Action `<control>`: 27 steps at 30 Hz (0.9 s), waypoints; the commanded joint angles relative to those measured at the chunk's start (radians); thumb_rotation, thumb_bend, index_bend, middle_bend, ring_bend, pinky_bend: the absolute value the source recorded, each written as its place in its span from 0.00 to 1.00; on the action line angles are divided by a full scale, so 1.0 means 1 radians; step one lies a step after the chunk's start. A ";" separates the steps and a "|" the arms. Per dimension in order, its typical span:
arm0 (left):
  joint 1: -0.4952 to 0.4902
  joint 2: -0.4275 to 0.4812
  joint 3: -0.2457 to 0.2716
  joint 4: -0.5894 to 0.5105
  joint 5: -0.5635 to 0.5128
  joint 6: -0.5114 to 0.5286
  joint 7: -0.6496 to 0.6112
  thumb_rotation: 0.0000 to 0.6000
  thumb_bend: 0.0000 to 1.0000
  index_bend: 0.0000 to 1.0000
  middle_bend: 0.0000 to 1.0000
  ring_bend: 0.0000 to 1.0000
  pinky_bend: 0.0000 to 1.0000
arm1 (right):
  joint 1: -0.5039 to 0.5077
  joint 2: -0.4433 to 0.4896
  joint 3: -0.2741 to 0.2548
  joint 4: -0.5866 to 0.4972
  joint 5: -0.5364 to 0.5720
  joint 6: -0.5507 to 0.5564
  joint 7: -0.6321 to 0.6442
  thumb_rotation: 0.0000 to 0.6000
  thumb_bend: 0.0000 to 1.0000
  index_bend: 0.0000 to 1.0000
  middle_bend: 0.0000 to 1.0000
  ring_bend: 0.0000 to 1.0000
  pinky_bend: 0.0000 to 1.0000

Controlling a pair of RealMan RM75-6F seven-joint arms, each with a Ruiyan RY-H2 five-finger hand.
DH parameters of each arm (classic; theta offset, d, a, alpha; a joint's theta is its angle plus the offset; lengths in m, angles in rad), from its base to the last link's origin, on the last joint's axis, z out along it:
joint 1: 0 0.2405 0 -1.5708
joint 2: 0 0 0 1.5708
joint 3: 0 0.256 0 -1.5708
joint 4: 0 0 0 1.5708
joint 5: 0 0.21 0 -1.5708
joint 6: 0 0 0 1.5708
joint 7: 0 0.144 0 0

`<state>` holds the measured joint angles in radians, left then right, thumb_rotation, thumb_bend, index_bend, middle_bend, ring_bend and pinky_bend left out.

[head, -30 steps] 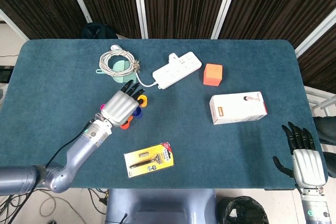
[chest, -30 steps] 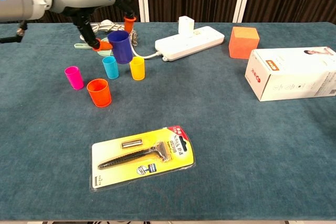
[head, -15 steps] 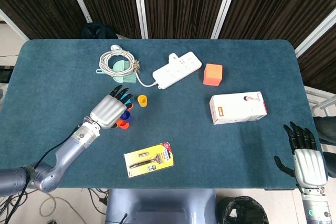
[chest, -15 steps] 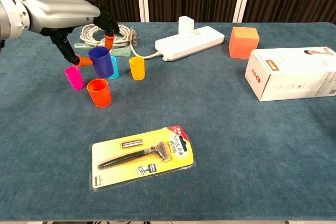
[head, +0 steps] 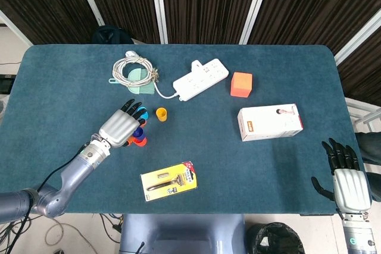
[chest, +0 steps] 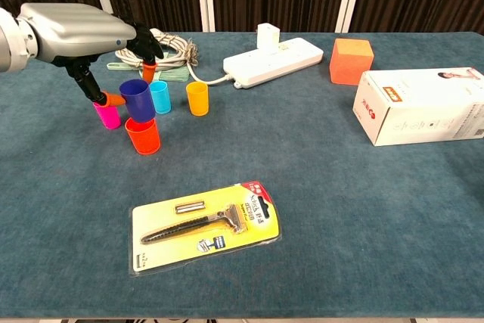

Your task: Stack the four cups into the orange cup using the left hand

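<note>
The left robot hand (chest: 79,32) hung over the left side of the counter (chest: 340,209). It pinched the blue cup (chest: 138,99) between its thumb and a finger. The blue cup sat just above the orange cup (chest: 143,133), touching its rim or very close to it. The pink cup (chest: 106,115) stood just to the left, under the robot hand. The teal cup (chest: 159,97) and the yellow cup (chest: 197,97) stood just to the right. A coiled cord (chest: 155,47) lay behind them. A razor pack (chest: 206,225) lay near the front. Farther right were a power strip (chest: 276,54), an orange block (chest: 351,60) and a white box (chest: 423,105). The right robot hand (head: 347,184) rested far off at the right edge, fingers apart, holding nothing.
</note>
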<state>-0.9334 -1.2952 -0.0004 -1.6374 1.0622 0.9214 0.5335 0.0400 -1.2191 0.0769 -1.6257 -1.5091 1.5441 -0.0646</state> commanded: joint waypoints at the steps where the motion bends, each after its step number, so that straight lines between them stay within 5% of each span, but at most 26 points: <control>1: 0.003 -0.008 -0.001 0.009 0.005 -0.006 -0.005 1.00 0.31 0.43 0.14 0.00 0.00 | 0.001 -0.001 0.000 0.001 0.001 -0.002 0.000 1.00 0.34 0.09 0.04 0.09 0.04; 22: 0.024 -0.045 0.000 0.058 0.010 -0.035 0.002 1.00 0.31 0.42 0.14 0.00 0.00 | 0.003 -0.006 -0.003 0.003 -0.001 -0.008 -0.007 1.00 0.34 0.09 0.04 0.09 0.04; 27: 0.027 -0.051 0.004 0.071 0.006 -0.040 0.019 1.00 0.31 0.30 0.14 0.00 0.00 | 0.003 -0.005 -0.002 0.003 0.001 -0.007 -0.006 1.00 0.34 0.09 0.04 0.09 0.04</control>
<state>-0.9068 -1.3454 0.0020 -1.5680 1.0704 0.8830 0.5490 0.0427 -1.2242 0.0749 -1.6227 -1.5079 1.5367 -0.0701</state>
